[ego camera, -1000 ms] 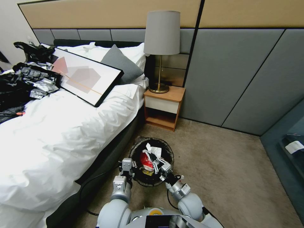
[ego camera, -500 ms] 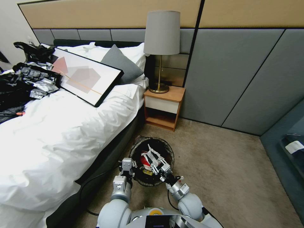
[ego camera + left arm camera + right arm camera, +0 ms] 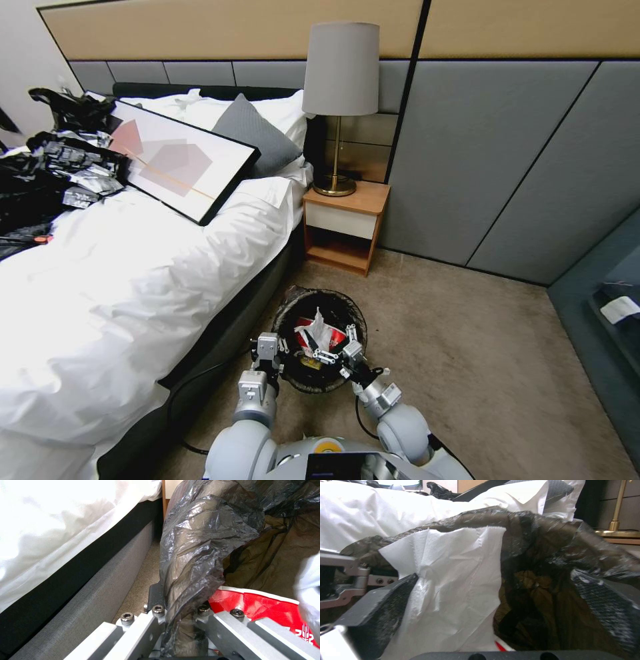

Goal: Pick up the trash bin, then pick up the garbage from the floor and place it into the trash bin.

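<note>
We see the trash bin (image 3: 320, 340) on the carpet near the bed's right side. Left gripper (image 3: 180, 616) is clamped on its bag-lined near-left rim; that film looks thin and slippery, so we'd grip rim plus liner. Right gripper (image 3: 337, 353) sits over the bin mouth, jaws spread wide, white tissue (image 3: 453, 585) draped against one finger: soft, near weightless, prob. clingy. Red wrapper (image 3: 266, 612) has white print, unreadable.

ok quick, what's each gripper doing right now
Left gripper: shut on the trash bin, clamping its bag-lined rim.
Right gripper: open over the bin, white tissue paper resting against one finger, not pinched.
</note>
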